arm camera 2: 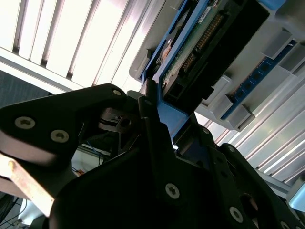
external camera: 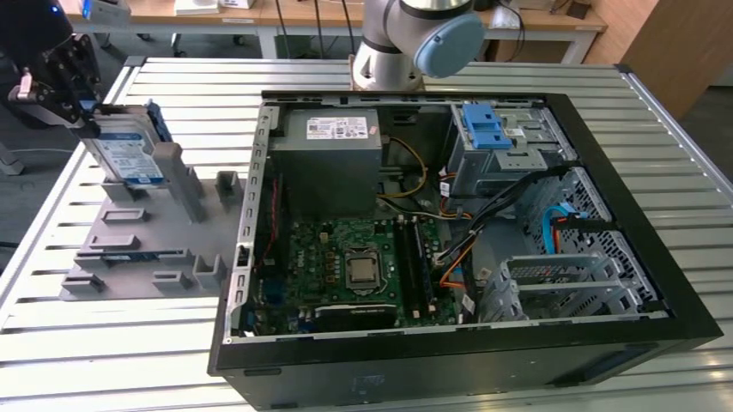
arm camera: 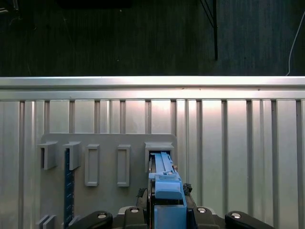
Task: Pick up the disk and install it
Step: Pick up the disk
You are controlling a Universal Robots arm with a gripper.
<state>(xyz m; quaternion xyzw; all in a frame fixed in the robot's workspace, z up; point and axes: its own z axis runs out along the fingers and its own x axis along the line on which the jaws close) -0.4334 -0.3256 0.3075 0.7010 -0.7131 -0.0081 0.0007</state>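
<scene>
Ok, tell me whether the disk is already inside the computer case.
No. The disk stands on edge in the grey holder, outside the open computer case, on the exterior view's left.

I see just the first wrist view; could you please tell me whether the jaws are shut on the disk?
Observer: Yes; in the second wrist view the gripper has its jaws clamping the disk by its blue carrier.
Operator: Is the disk upright?
Observer: In the exterior view it stands upright, its lower end at the grey holder.
Operator: Where is the computer case?
Observer: The open computer case lies on the exterior view's right of that holder.
</scene>
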